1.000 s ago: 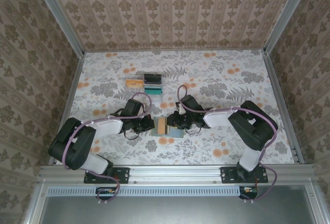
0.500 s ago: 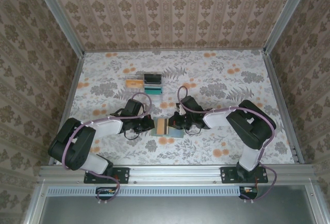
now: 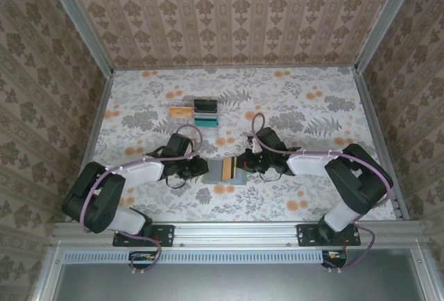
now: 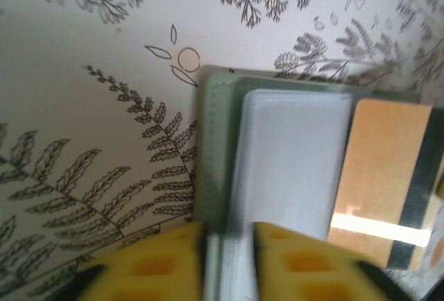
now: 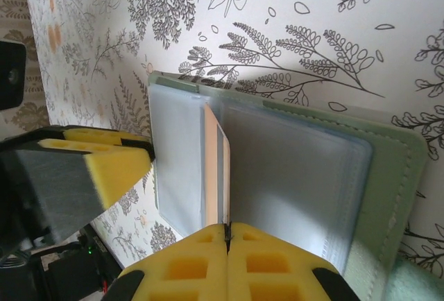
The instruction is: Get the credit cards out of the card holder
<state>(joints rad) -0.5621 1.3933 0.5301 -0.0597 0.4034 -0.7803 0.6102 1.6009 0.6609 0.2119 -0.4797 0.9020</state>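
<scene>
The sage-green card holder (image 3: 236, 178) lies open on the table between both arms. Its pale pockets (image 4: 291, 148) face up. My left gripper (image 4: 230, 245) is open, its yellow fingers (image 4: 159, 263) a little apart on either side of the holder's near edge. In the top view the left gripper (image 3: 205, 168) is at the holder's left side. My right gripper (image 5: 227, 230) is shut on a yellow-orange credit card (image 5: 214, 162), seen edge-on above the green holder (image 5: 395, 176). The card (image 4: 385, 176) shows its dark band and sticks out over the holder's right half (image 3: 227, 169).
A clear plastic tray (image 3: 195, 109) with an orange card and dark items stands at the back left of the floral table. Patterned walls and metal rails close in the table on three sides. Open table lies to the right.
My right gripper has shut on the card and moved right, drawing it further out of the holder. The left gripper's jaws have parted slightly.
</scene>
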